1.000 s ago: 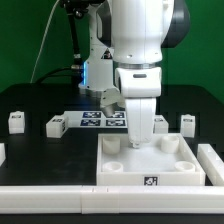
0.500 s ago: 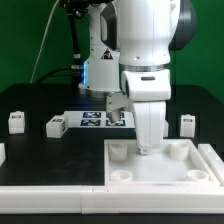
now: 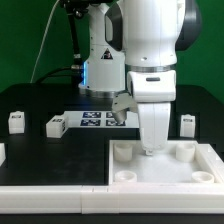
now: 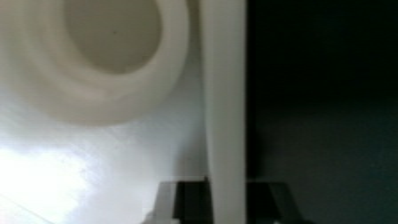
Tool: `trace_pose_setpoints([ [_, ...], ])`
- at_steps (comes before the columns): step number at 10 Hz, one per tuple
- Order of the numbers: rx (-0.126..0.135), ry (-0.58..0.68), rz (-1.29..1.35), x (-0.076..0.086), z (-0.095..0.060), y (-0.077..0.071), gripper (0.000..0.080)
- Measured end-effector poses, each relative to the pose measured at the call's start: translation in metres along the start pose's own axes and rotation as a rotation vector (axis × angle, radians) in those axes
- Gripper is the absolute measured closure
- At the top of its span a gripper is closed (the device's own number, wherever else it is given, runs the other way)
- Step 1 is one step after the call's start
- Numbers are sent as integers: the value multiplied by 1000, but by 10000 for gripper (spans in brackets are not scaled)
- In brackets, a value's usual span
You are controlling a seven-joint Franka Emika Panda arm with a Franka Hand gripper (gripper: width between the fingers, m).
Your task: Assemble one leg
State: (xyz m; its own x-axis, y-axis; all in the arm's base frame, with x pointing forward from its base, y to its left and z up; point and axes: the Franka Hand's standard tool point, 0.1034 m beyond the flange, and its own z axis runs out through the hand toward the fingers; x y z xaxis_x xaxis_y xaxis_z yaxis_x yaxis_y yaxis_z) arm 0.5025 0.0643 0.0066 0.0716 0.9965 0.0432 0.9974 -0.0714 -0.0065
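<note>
While the gripper (image 3: 150,149) is pinching the rim of the white tray (image 3: 160,178) between nearly closed fingers, one leg (image 3: 187,122) is sitting untouched on the table (image 3: 30,100) at its two o'clock, two more legs (image 3: 56,125) (image 3: 16,121) at its nine o'clock.

The glossy white, rounded arm (image 3: 150,35) has a silver-grey joint band and a white end effector (image 3: 150,149).

Claw (image 3: 150,150) seemingly in tray (image 3: 160,172), marker board (image 3: 96,120) behind, leg (image 3: 187,122) at the exterior view's right

Exterior view faces the arm (image 3: 150,40) from low and near; wrist view hugs the same tray (image 3: 150,172).
</note>
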Motion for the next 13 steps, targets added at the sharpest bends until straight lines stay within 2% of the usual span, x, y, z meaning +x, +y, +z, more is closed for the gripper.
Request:
trace_pose_setpoints([
  [1, 0, 0, 0, 0, 0, 0, 739],
  [2, 0, 0, 1, 0, 0, 0, 646],
  [4, 0, 0, 2, -1, 0, 0, 372],
  [5, 0, 0, 2, -1, 0, 0, 372],
  [6, 0, 0, 2, -1, 0, 0, 210],
  [7, 0, 0, 2, -1, 0, 0, 167],
  [11, -1, 0, 3, -1, -1, 0, 151],
  [13, -15, -8, 88, 5, -21, -13, 151],
])
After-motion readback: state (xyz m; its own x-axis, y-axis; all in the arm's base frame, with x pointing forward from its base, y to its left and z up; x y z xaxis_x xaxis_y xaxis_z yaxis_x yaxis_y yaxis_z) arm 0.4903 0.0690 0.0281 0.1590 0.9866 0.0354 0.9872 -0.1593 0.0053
